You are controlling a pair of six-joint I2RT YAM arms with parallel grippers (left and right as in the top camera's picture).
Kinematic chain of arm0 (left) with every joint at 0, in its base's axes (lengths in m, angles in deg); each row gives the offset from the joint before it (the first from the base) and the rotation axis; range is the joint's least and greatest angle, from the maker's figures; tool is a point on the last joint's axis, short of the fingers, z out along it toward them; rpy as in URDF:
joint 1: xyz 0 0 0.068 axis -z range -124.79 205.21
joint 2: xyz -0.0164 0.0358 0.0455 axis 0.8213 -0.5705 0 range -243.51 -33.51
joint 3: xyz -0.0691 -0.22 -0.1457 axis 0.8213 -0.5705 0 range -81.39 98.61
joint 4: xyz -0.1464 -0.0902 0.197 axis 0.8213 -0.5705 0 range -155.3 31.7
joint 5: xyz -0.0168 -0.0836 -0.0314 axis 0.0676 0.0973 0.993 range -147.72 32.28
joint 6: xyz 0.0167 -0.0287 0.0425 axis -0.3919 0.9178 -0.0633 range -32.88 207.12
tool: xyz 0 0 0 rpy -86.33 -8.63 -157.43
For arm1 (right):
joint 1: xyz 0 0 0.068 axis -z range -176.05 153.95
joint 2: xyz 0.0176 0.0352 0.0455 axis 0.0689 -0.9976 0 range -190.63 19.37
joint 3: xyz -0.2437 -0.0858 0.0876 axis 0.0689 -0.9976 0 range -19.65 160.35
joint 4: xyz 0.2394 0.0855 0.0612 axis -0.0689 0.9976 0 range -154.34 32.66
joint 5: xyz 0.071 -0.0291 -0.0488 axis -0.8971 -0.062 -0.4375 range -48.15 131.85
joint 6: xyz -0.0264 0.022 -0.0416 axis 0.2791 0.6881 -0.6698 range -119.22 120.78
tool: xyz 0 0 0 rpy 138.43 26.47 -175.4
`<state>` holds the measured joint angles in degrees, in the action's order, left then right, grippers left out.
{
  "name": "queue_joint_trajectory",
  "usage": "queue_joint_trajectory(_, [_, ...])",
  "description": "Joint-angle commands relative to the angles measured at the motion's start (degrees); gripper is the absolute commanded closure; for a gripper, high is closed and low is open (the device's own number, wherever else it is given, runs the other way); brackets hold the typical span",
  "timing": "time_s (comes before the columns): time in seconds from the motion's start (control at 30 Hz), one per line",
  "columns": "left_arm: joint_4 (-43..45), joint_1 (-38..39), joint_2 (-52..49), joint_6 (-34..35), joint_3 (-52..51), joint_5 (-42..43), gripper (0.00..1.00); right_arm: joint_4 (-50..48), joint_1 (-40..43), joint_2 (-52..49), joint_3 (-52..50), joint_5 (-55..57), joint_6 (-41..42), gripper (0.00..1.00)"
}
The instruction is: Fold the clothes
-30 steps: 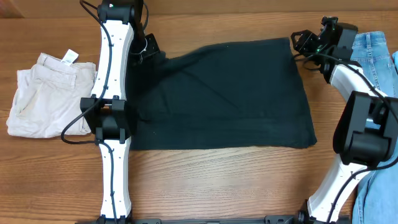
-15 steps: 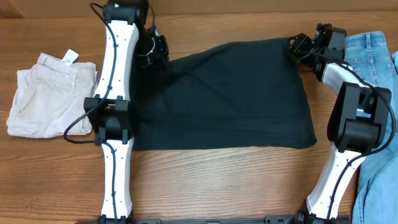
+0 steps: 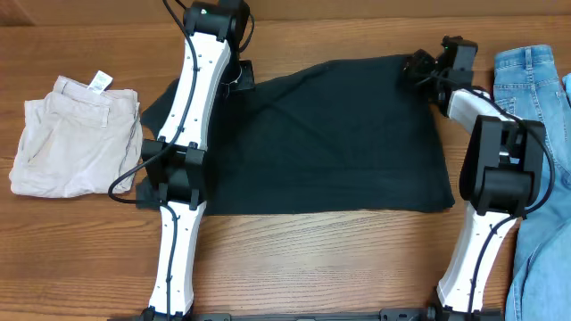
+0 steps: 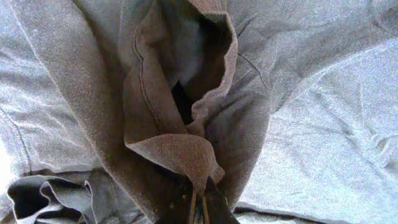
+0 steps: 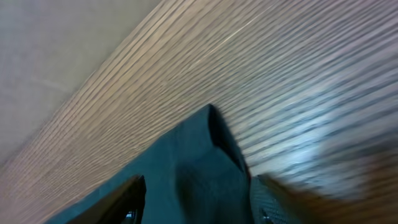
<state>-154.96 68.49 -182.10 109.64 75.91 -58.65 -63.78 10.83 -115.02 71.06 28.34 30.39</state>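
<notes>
Wooden table (image 3: 294,267) carries the dark T-shirt (image 3: 339,143) across its middle, reaching toward the far edge. Its long axis runs from left to right. No lettering shows, and I cannot tell which end is the collar. The left gripper (image 4: 198,210) is clenched on a bunched fold at the shirt's far-left corner. The right gripper (image 5: 198,196) is released, its fingers straddling the far-right corner. My advice is to close the right gripper firmly on that corner first, then lift both corners evenly so the fold comes out straight.
</notes>
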Motion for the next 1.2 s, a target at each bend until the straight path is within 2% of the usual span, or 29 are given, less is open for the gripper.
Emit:
queue_joint_trajectory(0.0, [-0.17,0.24,2.16,0.59,0.92,-0.98,0.96,-0.55,-2.25,-2.12,0.76,3.28,0.87,0.47])
queue_joint_trajectory(0.07, [-0.17,0.22,2.16,-0.11,0.92,-0.98,0.96,0.35,-3.41,-2.14,0.76,5.70,0.83,0.62])
queue_joint_trajectory(0.1, [-0.17,0.20,2.16,-0.72,0.92,-0.98,0.96,0.57,-3.45,-2.14,0.76,6.05,0.76,0.66])
queue_joint_trajectory(0.17, [-0.17,0.22,2.16,-1.79,0.92,-1.05,0.96,1.38,-3.06,-2.14,0.81,6.03,0.44,0.91])
queue_joint_trajectory(0.2, [-0.17,0.20,2.16,-1.79,0.92,-1.05,0.96,2.08,-2.29,-1.66,0.87,5.97,0.15,0.96])
queue_joint_trajectory(0.37, [-0.17,-1.92,2.75,-3.78,0.92,-1.22,0.96,6.62,0.44,4.15,0.87,-1.38,-7.74,0.96])
queue_joint_trajectory(0.43, [-0.17,-3.63,4.26,-4.57,0.92,-1.25,0.96,12.76,1.60,9.07,0.87,-3.26,-10.27,0.96])
queue_joint_trajectory(0.57, [-0.17,-6.19,7.23,-6.54,0.92,-1.22,0.96,22.97,3.32,15.19,0.87,-3.10,-11.04,0.96])
queue_joint_trajectory(0.77, [-0.17,-6.47,8.20,-9.73,-0.52,-0.76,0.96,33.57,3.74,16.22,0.87,-4.92,-14.03,0.96])
queue_joint_trajectory(0.9, [-0.17,-6.54,11.43,-12.24,-6.14,-1.09,0.96,39.30,3.76,16.46,0.87,-9.29,-17.90,0.96])
queue_joint_trajectory(1.17, [-0.17,-6.56,21.33,-13.86,-24.79,-4.87,0.96,52.41,4.09,17.75,0.87,-7.93,-18.14,0.96])
